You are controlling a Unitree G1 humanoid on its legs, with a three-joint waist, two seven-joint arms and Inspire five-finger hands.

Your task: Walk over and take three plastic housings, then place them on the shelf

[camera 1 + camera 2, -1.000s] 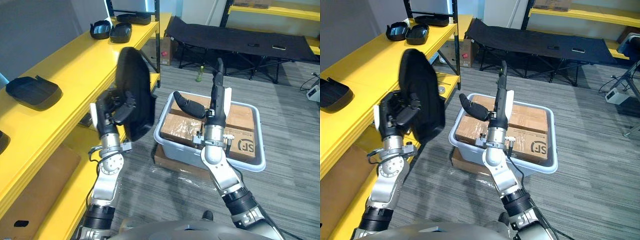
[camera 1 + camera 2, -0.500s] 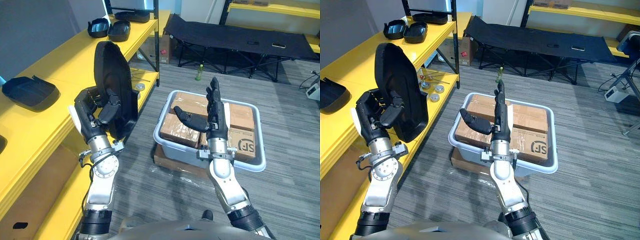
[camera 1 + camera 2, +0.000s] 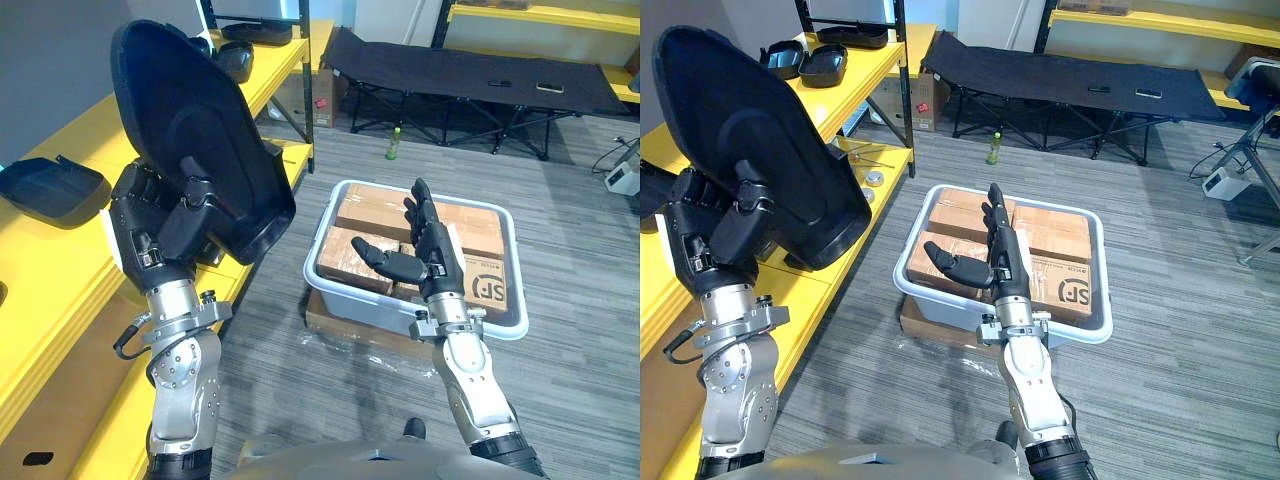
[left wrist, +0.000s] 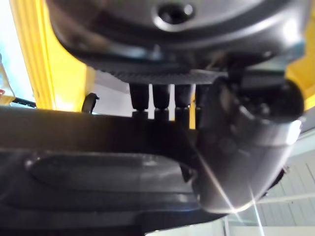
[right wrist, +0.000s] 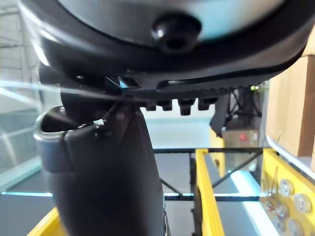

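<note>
Now the left hand point(image 3: 165, 225) holds a big black plastic housing point(image 3: 200, 130) raised and tilted beside the yellow shelf point(image 3: 50, 245), thumb on its hollow face, fingers behind it. The housing's lower edge is partly hidden behind the hand. It partly covers two more housings point(image 3: 810, 62) at the shelf's far end, and another housing point(image 3: 45, 185) lies nearer. The right hand point(image 3: 428, 255) hovers over a grey bin point(image 3: 517, 290) of cardboard boxes point(image 3: 370, 208), fingers straight and spread.
</note>
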